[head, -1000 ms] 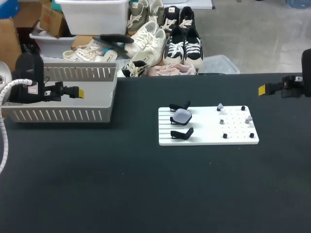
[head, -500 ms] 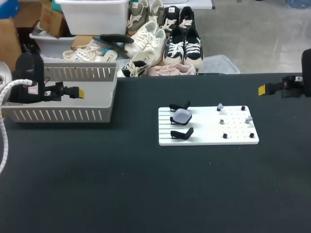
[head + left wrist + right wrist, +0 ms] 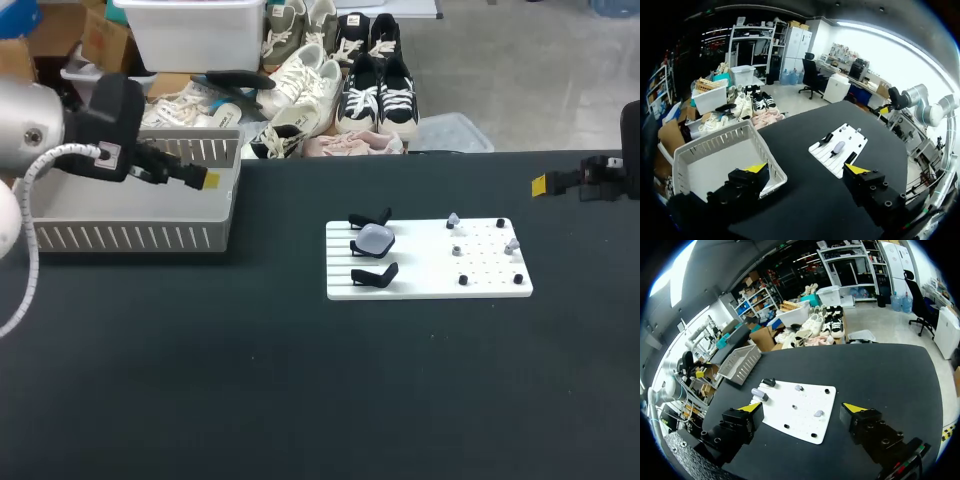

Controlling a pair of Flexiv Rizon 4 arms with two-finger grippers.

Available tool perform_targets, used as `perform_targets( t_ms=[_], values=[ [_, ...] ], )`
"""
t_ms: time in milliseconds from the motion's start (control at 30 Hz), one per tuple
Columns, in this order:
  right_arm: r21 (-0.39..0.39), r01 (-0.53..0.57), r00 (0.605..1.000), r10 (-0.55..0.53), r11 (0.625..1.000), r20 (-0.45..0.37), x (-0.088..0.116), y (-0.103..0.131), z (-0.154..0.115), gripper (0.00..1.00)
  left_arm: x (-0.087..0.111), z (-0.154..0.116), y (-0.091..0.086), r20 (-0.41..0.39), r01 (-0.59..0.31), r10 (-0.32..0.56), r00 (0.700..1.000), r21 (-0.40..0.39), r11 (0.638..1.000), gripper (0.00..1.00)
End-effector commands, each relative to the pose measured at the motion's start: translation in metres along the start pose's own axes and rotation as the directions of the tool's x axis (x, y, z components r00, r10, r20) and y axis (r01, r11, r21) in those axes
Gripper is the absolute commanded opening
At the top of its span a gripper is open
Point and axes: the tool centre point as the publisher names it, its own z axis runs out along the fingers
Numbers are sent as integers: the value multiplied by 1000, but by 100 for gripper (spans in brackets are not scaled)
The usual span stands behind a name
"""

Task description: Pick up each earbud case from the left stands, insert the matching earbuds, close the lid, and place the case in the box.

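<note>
**Left gripper (image 3: 205,181) has swung up and over the basket (image 3: 130,238)**

The earbud case (image 3: 375,238) sits on the middle stand at the left edge of the white board (image 3: 490,285), between two other black stands (image 3: 375,274). Small earbuds (image 3: 453,219) perch on pegs towards the board's right edge. The left gripper, jaws wide apart, hangs above the right end of the slatted basket at the bench's far left corner. The right gripper (image 3: 540,184), jaws also wide, hovers at the bench's far right edge.

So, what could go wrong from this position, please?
1. The left hand hangs over the basket. On the way to the board, it may catch the basket's wall.
2. The earbud case sits close between two black stands, so the hand could knock them.
3. The earbuds are tiny and might slip.
</note>
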Motion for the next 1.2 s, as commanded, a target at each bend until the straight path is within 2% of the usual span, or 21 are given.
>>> perform_targets(
  t_ms=[33, 300, 500, 600, 767, 867, 1000, 1200],
  values=[
    [-4, 1, 1000, -1, 1000, -1, 0, -1, 0, 100, -9, 22, 1, 43, -141, 136, 990, 168, 976, 100],
    [-4, 1, 1000, -1, 1000, -1, 0, -1, 0, 100, -18, 56, -15, 77, -313, 305, 949, 321, 894, 100],
    [-4, 1, 1000, -1, 1000, -1, 0, -1, 0, 100, -20, 83, -32, 118, -441, 431, 895, 393, 807, 100],
    [-4, 1, 1000, -1, 1000, -1, 0, -1, 0, 100, -19, 95, -39, 128, -473, 466, 876, 423, 773, 100],
    [-4, 1, 1000, -1, 1000, -1, 0, -1, 0, 100, -13, 115, -49, 129, -491, 488, 863, 440, 752, 100],
    [-4, 1, 1000, -1, 1000, -1, 0, -1, 0, 100, -6, 127, -54, 126, -503, 502, 856, 429, 750, 100],
    [-4, 1, 1000, -1, 1000, -1, 0, -1, 0, 100, 5, 142, -60, 131, -523, 525, 841, 445, 727, 100],
    [-4, 1, 1000, -1, 1000, -1, 0, -1, 0, 100, 11, 162, -61, 138, -522, 522, 842, 454, 722, 100]
  ],
)
